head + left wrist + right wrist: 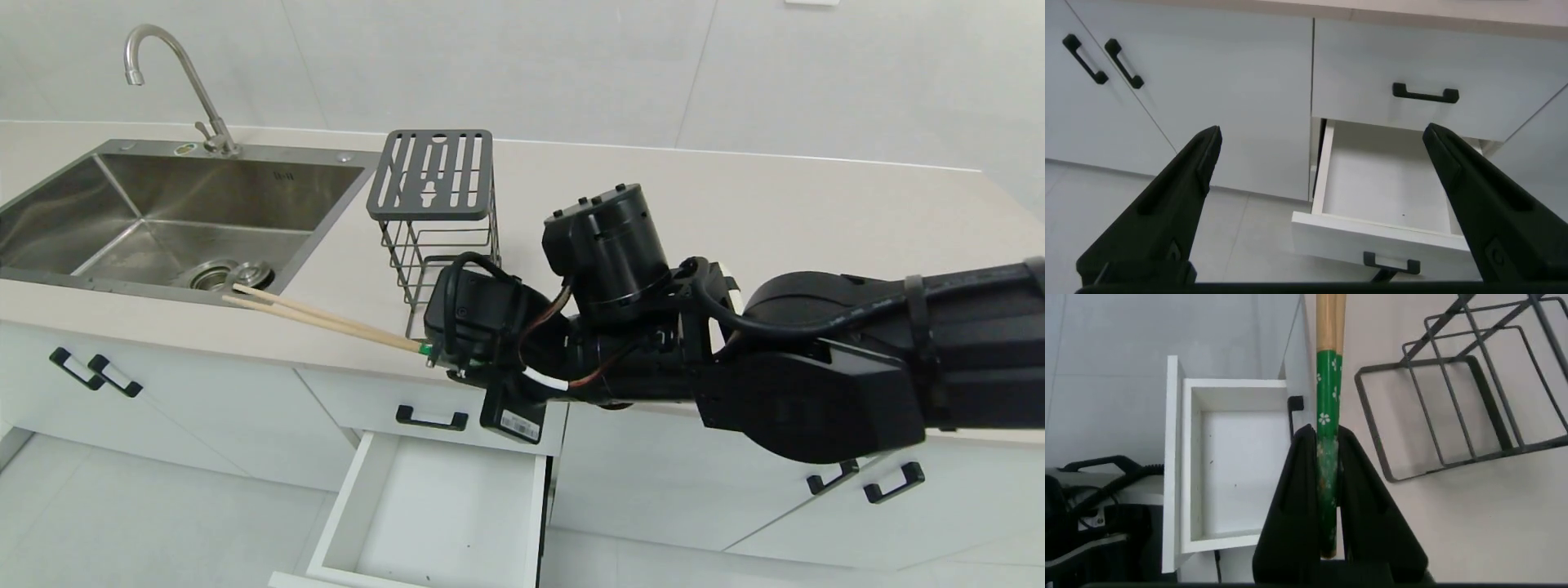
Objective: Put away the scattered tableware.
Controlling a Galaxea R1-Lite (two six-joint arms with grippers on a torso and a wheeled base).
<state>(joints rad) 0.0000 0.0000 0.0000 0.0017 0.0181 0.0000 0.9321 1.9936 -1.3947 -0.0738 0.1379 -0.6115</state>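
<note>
A pair of wooden chopsticks with green, flower-patterned ends is held in my right gripper, which is shut on the green ends. The sticks point out over the counter's front edge toward the sink. Below the gripper, a white drawer stands pulled open, its inside bare. My left gripper hangs low in front of the cabinets, fingers spread wide with nothing between them, facing the open drawer.
A dark wire rack with a slotted top stands on the counter just behind my right gripper. The steel sink and tap lie to the left. Cabinet doors with black handles flank the drawer.
</note>
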